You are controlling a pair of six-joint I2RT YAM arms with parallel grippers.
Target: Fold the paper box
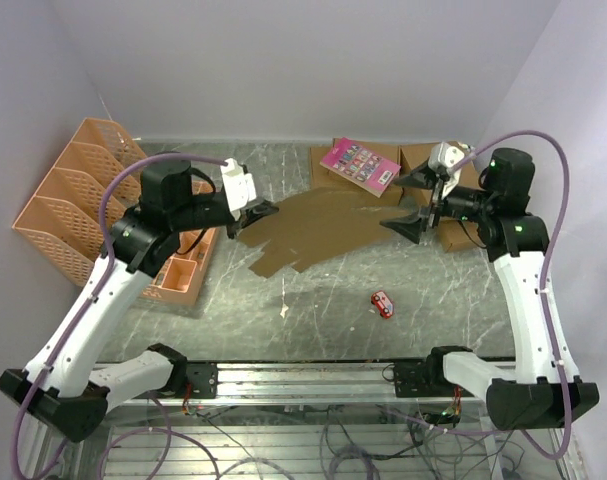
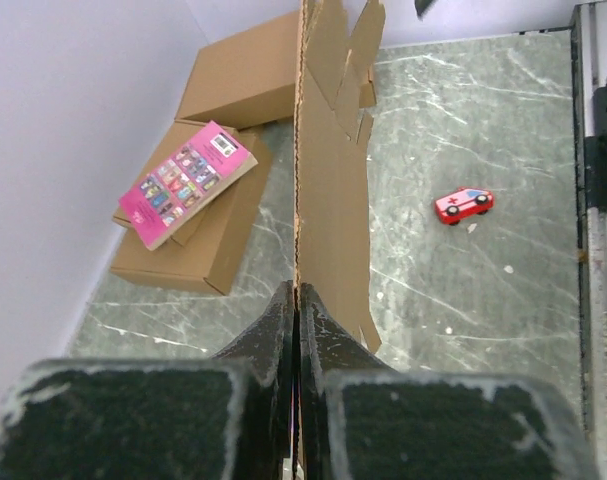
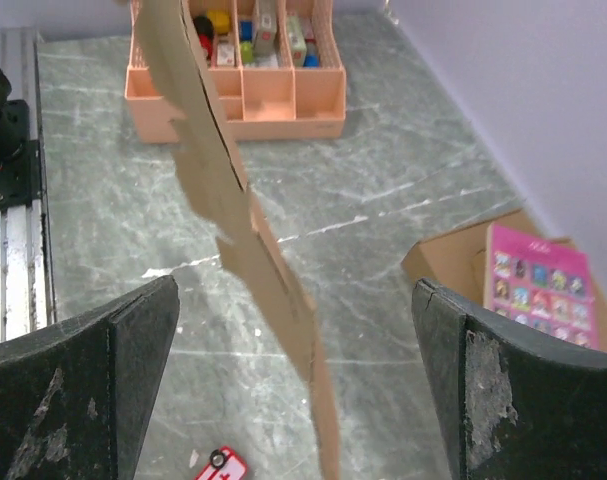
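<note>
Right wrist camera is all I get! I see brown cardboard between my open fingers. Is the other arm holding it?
Observer: Yes, the left gripper is pinched shut on the cardboard sheet at its end.
Operator: What's the red thing at the bottom of my picture?
Observer: A red-and-white toy ambulance on the table, apart from the cardboard.
Operator: Only one box by the pink book?
Observer: No, a second brown box lies just beyond the one under the pink booklet.
</note>
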